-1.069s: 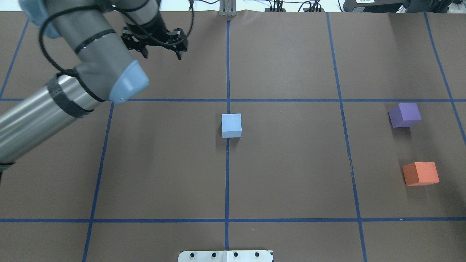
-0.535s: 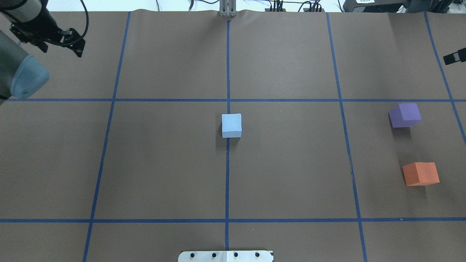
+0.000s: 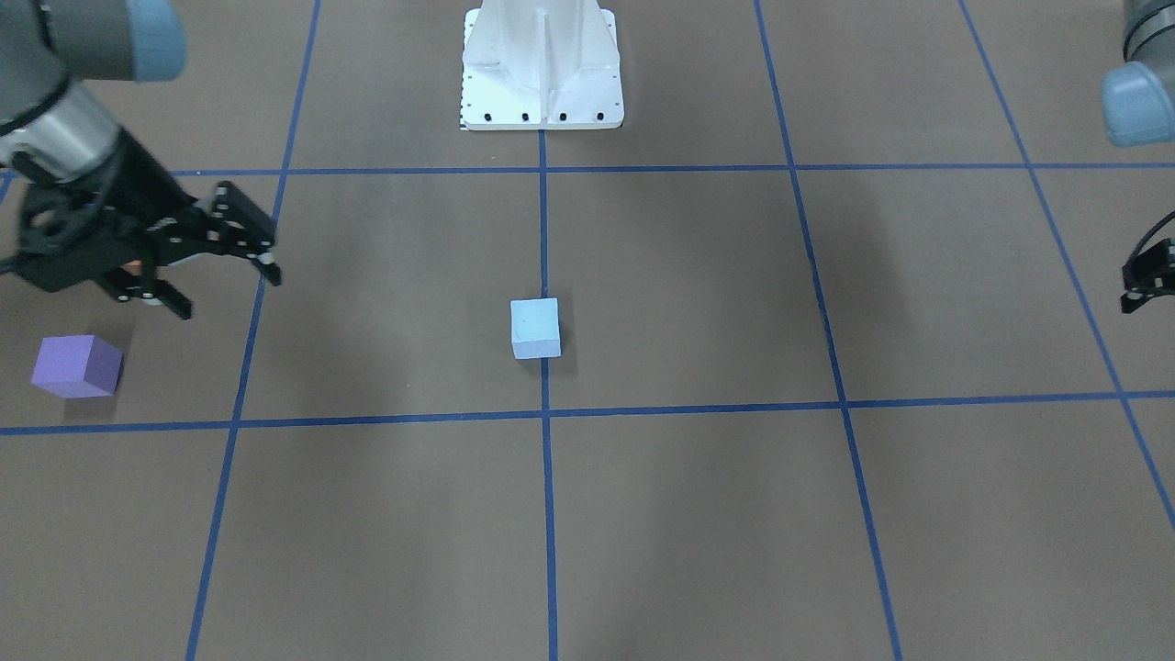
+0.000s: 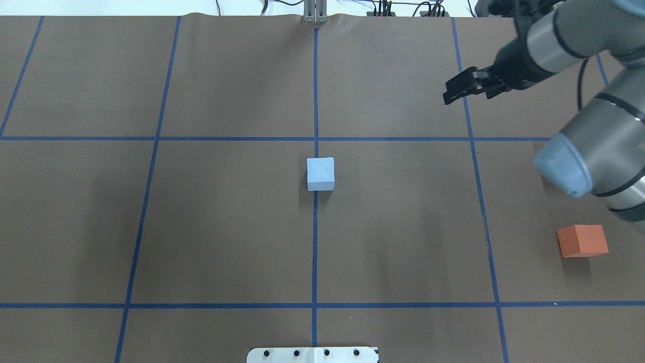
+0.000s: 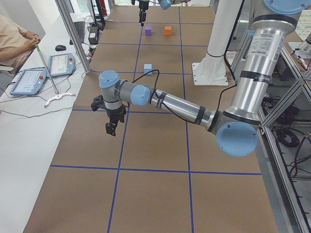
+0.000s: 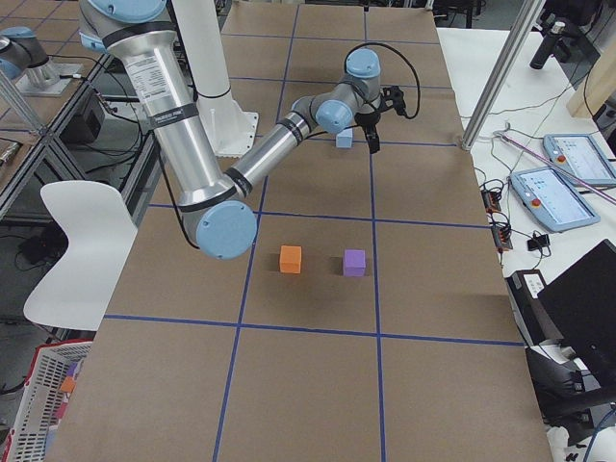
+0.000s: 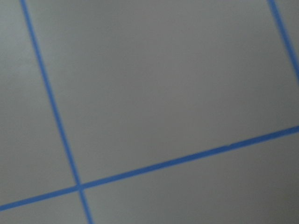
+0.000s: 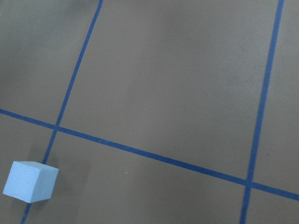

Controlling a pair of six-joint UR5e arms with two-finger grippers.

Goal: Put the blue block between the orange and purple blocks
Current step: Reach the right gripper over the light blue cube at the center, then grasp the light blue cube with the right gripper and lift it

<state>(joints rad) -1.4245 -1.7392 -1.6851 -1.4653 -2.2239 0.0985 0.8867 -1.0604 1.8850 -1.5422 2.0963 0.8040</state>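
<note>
The light blue block (image 4: 320, 174) sits at the table's centre on a blue tape line; it also shows in the front view (image 3: 535, 328) and at the lower left of the right wrist view (image 8: 30, 182). The orange block (image 4: 582, 240) and the purple block (image 3: 77, 366) sit side by side with a gap (image 6: 291, 259) (image 6: 354, 263); my right arm hides the purple one in the overhead view. My right gripper (image 3: 225, 289) is open and empty, above the table between them and the blue block. My left gripper (image 3: 1143, 280) is out of the overhead view.
The white robot base (image 3: 542, 73) stands at the table's near edge. Blue tape lines (image 4: 315, 252) divide the brown table into squares. A person (image 5: 17, 41) and tablets (image 5: 60, 63) are beside the table's far side.
My left arm has swung out of the overhead view to the left. My right arm has swung in from the right and now covers the purple block. The blocks have not moved.
</note>
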